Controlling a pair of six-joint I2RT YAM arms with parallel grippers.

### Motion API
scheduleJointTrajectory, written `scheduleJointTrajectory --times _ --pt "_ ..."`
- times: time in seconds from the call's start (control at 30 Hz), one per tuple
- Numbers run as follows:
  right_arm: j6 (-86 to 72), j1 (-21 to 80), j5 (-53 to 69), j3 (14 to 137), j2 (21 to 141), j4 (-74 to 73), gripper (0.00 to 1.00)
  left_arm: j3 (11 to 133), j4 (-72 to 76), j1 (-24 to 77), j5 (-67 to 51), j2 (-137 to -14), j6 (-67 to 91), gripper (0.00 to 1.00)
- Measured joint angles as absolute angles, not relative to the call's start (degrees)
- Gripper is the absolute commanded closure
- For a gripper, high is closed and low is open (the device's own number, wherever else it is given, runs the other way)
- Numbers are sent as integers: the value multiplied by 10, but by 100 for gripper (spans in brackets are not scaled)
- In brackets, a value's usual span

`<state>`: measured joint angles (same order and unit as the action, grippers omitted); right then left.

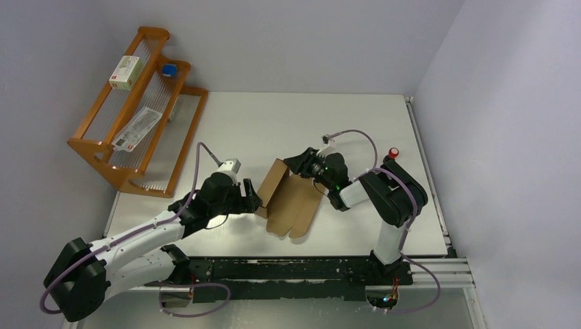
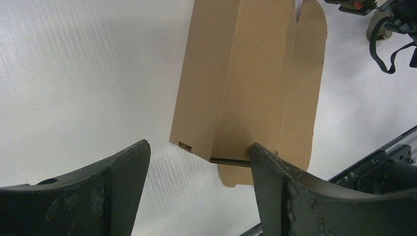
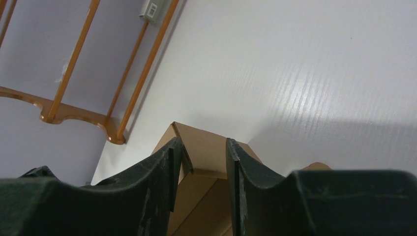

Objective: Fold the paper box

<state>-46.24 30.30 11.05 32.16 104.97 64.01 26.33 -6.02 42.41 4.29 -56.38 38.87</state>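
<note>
Partly folded brown paper box lying on white worktop between both arms. Left fingers spread wide, one tip touching its near edge. Right fingers slightly apart, straddling its raised far corner.

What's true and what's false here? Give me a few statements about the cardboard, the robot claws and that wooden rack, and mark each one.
1. The paper box lies completely flat. False: its left panel stands raised off the table.
2. The left gripper is open. True.
3. A wooden rack stands to the left of the paper box. True.
4. The small white box sits on the table beside the cardboard. False: it rests on the rack's top shelf.
</note>
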Motion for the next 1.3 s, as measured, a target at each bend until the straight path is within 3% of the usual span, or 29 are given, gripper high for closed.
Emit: scheduleJointTrajectory --times 0.3,0.53,0.77,1.3 --pt "-458 303 107 318 1049 642 59 253 -41 424 33 -570 390 27" --pt "-444 305 103 318 1040 631 59 260 -59 424 43 -564 387 20" --pt "-421 310 94 322 1027 607 59 351 -149 423 79 -575 335 15" --pt "-402 316 87 328 1020 589 59 517 -177 441 62 -805 234 17"
